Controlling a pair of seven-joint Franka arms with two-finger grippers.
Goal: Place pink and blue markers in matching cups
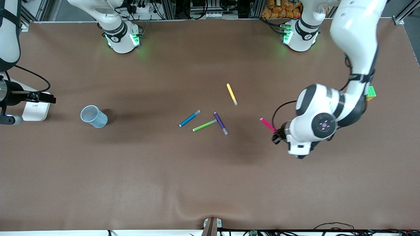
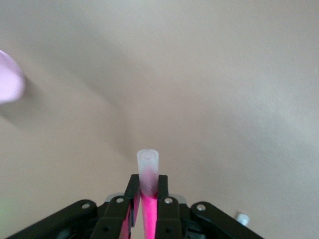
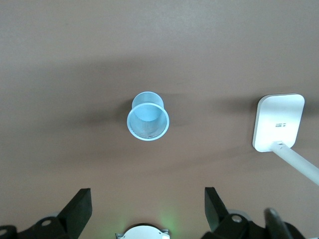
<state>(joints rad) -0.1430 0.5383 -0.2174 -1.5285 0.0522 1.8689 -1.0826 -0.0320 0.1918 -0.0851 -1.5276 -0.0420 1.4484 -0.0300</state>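
The left gripper (image 1: 277, 135) hangs over the bare brown table (image 1: 131, 183) toward the left arm's end, its two black fingers (image 2: 133, 195) clamped on the slim magenta-pink felt-tip marker (image 1: 267, 124). In the left wrist view the marker's pale translucent cap end (image 2: 148, 167) juts out past the fingertips, while the pink barrel runs back between them. A blurred pale pink shape (image 2: 9, 83) sits at the edge of that view (too blurred to tell what it is).

The slim bright blue felt-tip marker (image 1: 189, 118) lies flat mid-table, just beside a green pen (image 1: 204, 125) and a purple pen (image 1: 220, 123); a yellow pen (image 1: 232, 94) lies farther from the front camera.

The right gripper (image 3: 144, 209), fingers spread wide apart with nothing between them, waits above the small translucent pale blue plastic cup (image 1: 94, 116), which stands toward the right arm's end near a white rectangular stand (image 1: 35, 110).
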